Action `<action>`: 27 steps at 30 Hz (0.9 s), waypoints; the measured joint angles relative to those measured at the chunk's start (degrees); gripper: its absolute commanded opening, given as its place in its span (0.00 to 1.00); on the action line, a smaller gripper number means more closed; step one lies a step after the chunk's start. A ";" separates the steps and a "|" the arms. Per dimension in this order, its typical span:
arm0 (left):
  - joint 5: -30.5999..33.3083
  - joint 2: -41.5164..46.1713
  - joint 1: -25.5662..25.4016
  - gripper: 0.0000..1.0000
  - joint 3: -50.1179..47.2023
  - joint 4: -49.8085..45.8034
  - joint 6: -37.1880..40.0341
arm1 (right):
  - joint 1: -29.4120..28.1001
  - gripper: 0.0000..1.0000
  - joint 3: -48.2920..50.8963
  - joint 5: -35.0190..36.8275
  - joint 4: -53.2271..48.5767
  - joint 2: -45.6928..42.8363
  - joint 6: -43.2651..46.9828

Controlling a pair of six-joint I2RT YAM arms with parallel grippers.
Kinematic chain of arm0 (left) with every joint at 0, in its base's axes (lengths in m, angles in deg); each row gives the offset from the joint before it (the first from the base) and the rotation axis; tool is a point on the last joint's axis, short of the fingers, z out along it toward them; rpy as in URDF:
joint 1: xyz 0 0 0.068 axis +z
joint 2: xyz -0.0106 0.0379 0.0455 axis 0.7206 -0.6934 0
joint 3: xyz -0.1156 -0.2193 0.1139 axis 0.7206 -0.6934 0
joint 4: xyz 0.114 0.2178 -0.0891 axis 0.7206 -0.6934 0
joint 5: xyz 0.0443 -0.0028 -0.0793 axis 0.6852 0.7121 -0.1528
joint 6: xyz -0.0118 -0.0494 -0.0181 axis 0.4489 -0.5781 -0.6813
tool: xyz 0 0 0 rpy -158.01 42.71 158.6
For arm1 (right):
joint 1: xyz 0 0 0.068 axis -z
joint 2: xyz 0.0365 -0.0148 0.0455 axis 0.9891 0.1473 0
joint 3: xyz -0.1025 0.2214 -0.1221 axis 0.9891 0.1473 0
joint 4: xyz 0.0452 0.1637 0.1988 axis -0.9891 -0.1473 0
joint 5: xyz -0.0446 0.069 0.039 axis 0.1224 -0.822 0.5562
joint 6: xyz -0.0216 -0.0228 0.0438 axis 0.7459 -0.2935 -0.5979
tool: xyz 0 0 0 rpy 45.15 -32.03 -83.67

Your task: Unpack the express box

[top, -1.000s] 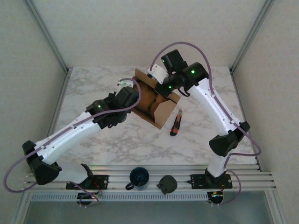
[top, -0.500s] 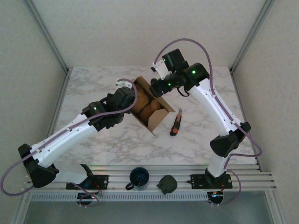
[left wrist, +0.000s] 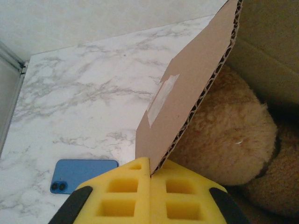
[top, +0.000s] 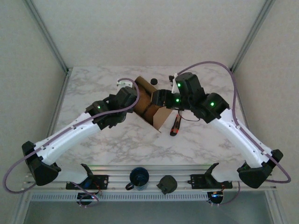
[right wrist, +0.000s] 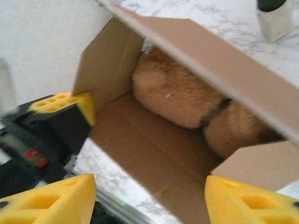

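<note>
Cardboard flap pinched in the left end effector (left wrist: 150,173), the express box (top: 152,105) sits on the worktop (top: 117,140) between both arms. Facing its mouth, the right end effector (right wrist: 148,183) hangs released. Reaching deeper for the plush toy (right wrist: 177,100) could shove the box and tear that flap.

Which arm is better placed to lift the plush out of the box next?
Right. The right jaws stand open facing the mouth of the box, with the plush straight ahead. The left jaws are shut on a flap, holding it back.
</note>
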 measured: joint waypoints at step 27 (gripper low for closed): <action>-2.60 0.42 -0.04 0.00 0.00 -0.15 -6.01 | -6.25 0.77 1.77 7.93 11.50 15.06 -15.82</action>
